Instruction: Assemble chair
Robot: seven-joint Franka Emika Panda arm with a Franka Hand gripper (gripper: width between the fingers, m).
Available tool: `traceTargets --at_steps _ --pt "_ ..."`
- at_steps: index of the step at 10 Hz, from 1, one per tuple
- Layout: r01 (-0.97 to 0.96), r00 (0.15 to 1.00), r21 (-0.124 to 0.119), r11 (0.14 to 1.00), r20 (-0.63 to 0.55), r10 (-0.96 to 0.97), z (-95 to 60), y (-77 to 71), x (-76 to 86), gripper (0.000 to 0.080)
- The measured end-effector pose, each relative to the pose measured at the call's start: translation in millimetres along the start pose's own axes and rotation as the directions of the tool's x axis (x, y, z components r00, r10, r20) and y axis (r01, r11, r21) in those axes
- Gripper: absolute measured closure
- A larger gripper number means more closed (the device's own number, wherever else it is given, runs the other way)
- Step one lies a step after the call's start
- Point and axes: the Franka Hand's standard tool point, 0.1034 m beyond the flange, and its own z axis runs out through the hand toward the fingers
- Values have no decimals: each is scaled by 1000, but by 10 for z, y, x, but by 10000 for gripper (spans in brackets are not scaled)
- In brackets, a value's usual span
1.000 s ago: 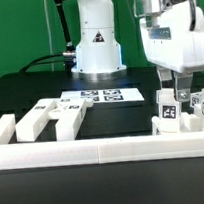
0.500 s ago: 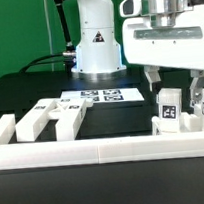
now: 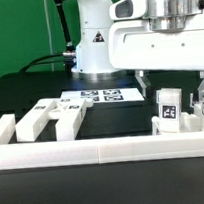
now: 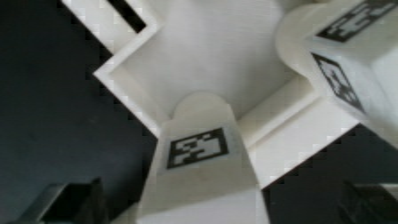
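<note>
At lower right of the exterior view, gripper (image 3: 174, 86) spread wide over upright chair posts (image 3: 169, 110), grasping nothing. At lower left, chair pieces (image 3: 49, 117) lying loose. Probably early: joining mostly left.

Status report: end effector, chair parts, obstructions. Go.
End effector open, empty, over upright chair piece. Other chair pieces lie apart at exterior view's left. Nothing seen blocking the way down.
</note>
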Motion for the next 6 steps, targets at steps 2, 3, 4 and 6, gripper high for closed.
traceTargets --at_steps 2,3,4,6 --pt "140 990 -1 990 1 -140 7 11 4 150" --pt "203 979 -1 979 1 -203 7 16 9 150" --pt "245 969 -1 969 1 -245 6 26 18 150" --pt "266 964 0 964 1 -266 7 32 22 240"
